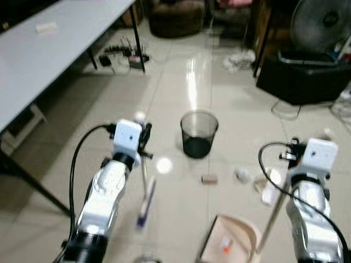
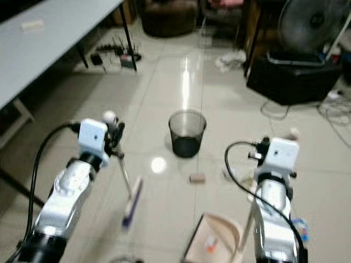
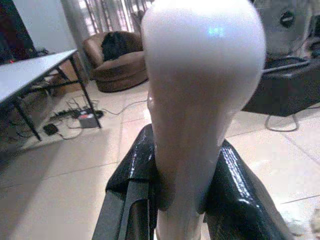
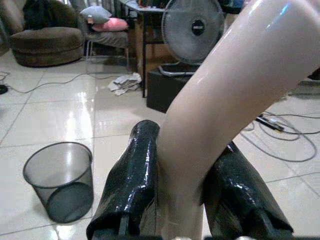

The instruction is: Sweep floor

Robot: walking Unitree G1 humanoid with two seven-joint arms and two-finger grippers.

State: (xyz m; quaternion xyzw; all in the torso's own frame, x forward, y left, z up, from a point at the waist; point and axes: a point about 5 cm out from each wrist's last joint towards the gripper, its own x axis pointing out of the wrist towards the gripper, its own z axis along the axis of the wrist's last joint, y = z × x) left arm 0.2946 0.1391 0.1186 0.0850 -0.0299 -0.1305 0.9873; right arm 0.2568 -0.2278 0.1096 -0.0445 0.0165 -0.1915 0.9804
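A: Holding anything, the left gripper (image 3: 182, 200)?

B: Yes. Its two black fingers (image 3: 131, 185) are clamped on the white handle of the broom (image 1: 146, 200), just under the rounded top. The broom's purple-edged head rests on the tiled floor (image 1: 175, 82), nearer the robot than the wastebasket (image 1: 198, 133) and to its left.

A: And the right gripper (image 4: 182, 200)?

B: Closed the same way around the pale, curved handle of the dustpan (image 1: 230, 239). The pan sits on the floor nearer the robot than the wastebasket and a little to its right, with a small orange scrap inside.

A: Where is the wastebasket itself?

B: Upright on the floor between the two arms, dark mesh, round.

A: Any litter?

B: A small brown block (image 1: 209, 178) lies just on the robot's side of the wastebasket, and blurred pale scraps (image 1: 241, 175) lie to the right of that block, near the right arm.

A: What surrounds it all?

B: A grey bench (image 1: 49, 49) stands well left of the wastebasket, a power strip with cables (image 1: 122, 55) beyond it, a brown armchair (image 1: 175, 17) farther back, and a fan (image 1: 321, 22) on a black box far right.
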